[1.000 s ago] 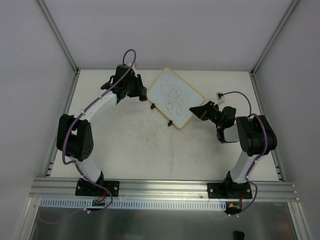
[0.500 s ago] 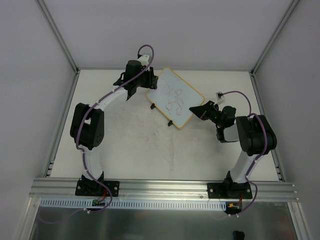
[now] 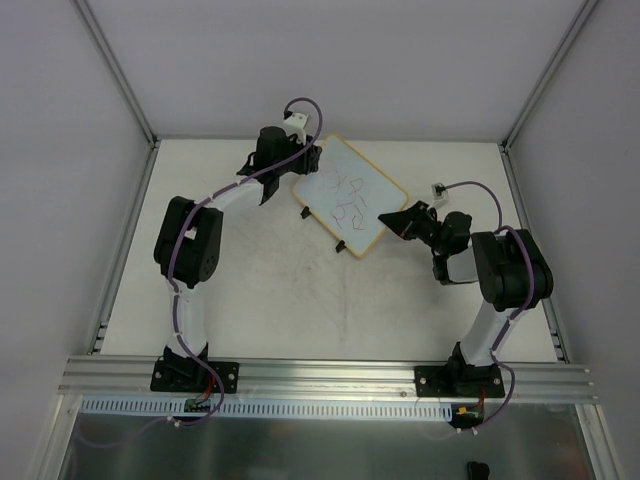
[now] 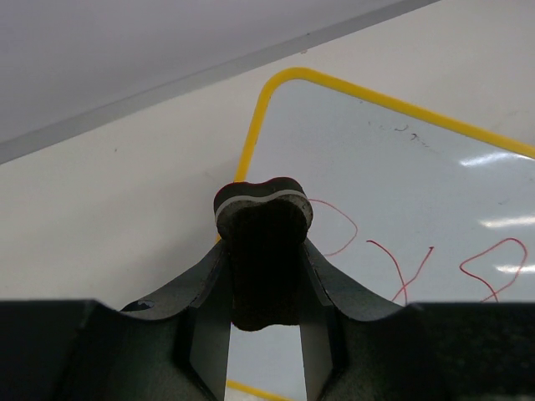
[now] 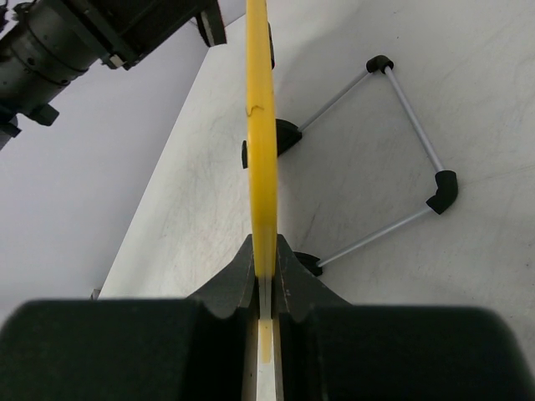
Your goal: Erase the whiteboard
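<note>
I see one whiteboard (image 3: 350, 196) at the far middle of the table (image 3: 250, 290), turned cornerwise to me, with a yellow frame. From the right wrist camera it appears edge-on and raised on a wire stand (image 5: 414, 125) behind it, made of three thin grey rods joined by two black corner pieces. Two black clips (image 3: 305, 212) sit on the board's near-left edge.

Both arms are at the board, one on each side. My right gripper (image 3: 393, 222) has its two fingers (image 5: 238, 271) pressed against the frame at the board's near-right edge, so the board is pinched between them. My left gripper (image 3: 303, 165) is at the far-left corner of the board, and its two fingers (image 4: 209, 284) are closed on one eraser (image 4: 263, 221), a dark block with a pale band across its top. In the left wrist view the eraser overlaps the frame's left side; I cannot tell whether it touches the surface.

On the white surface that camera shows three red scribbles (image 4: 410, 267) to the right of the eraser, plus a few tiny dark specks higher up. From above, the marks run across the board's middle, too fine for me to count.
</note>
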Motion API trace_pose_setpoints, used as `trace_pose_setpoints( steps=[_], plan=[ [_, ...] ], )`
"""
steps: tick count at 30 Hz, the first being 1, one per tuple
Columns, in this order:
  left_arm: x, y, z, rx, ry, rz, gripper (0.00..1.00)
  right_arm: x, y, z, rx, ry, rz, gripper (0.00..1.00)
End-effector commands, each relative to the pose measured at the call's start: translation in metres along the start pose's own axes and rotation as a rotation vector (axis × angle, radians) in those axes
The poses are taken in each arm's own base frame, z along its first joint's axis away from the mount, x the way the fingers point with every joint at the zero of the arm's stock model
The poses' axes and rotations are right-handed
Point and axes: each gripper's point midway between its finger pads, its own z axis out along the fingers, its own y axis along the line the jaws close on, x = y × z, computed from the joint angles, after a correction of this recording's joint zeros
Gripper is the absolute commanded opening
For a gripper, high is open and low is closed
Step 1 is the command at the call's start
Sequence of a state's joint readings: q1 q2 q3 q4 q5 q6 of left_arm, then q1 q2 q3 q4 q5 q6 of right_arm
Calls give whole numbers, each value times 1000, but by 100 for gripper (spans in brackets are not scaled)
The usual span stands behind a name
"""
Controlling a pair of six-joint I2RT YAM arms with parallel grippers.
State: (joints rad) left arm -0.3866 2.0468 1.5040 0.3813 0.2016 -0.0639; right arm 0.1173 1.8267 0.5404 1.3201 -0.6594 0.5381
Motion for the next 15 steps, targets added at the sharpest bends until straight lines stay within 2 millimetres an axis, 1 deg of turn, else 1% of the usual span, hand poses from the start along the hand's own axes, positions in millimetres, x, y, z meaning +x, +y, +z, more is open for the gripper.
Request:
trace_pose_setpoints(
  steps=[1, 2, 3, 4, 6, 8, 9, 10, 12, 15],
  plan=[
    [-17, 1, 15, 12, -42, 39, 0, -32, 33, 9, -141, -118, -170, 0],
    [-14, 1, 17, 11, -34, 38, 0, -32, 34, 9, -142, -117, -170, 0],
    [-8, 2, 21, 15, -20, 35, 0, -32, 34, 9, -145, -115, -171, 0],
    [-10, -1, 22, 32, -23, 36, 0, -31, 34, 9, -143, -114, -171, 0],
    [-4, -2, 27, 43, -6, 33, 0, -32, 35, 9, -146, -114, -173, 0],
    [-8, -4, 31, 54, 4, 28, 0, -31, 34, 10, -145, -112, -171, 0],
    [1, -3, 36, 53, 34, 15, 0, -32, 35, 10, -146, -114, -173, 0],
    [-1, -2, 38, 51, 55, 7, 0, -31, 35, 10, -147, -113, -173, 0],
    [8, -6, 43, 80, 81, 0, 0, -31, 36, 10, -149, -111, -175, 0],
    [15, -11, 46, 93, 99, -3, 0, -29, 37, 11, -155, -105, -181, 0]
  ],
)
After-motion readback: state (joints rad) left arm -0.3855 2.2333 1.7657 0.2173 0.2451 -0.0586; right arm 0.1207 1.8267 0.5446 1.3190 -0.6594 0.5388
